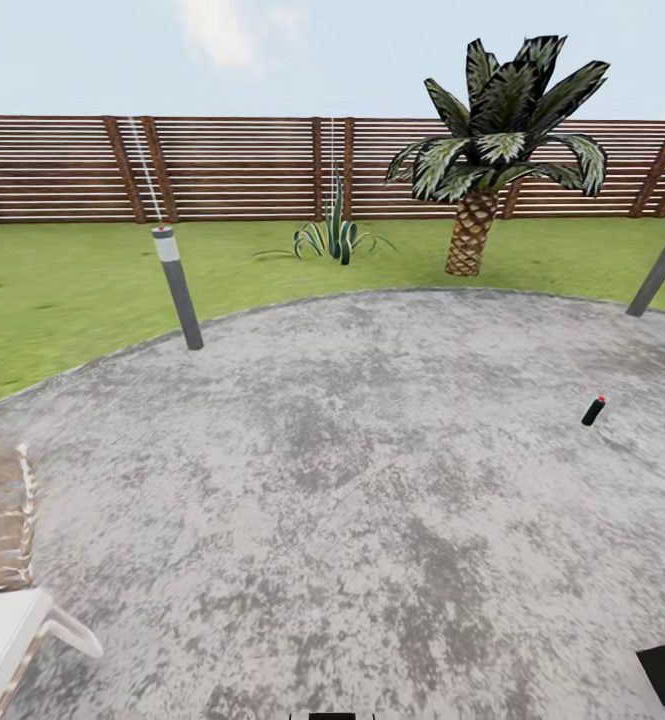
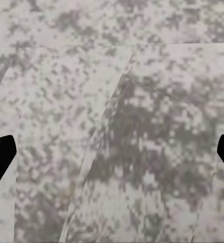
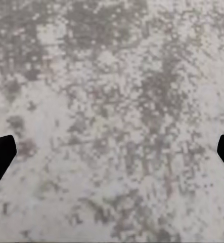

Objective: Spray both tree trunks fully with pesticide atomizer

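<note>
Garden (image 1: 62,290): the green lawn is ringing a round grey mottled stone patio (image 1: 352,500), with a brown slatted wooden fence (image 1: 232,165) behind.
Short palm with scaly orange-brown trunk (image 1: 472,230): standing on the grass beyond the patio; likely a target tree.
Small dark cylinder with a red tip (image 1: 593,410): lying on the patio's right part, likely the atomizer, unheld.
Left tool (image 2: 112,157): fingers hanging apart over paving, carrying nothing.
Right tool (image 3: 112,157): likewise spread, awaiting the pickup.

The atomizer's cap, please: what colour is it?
Red, on a dark atomizer; head view shows it best.
</note>
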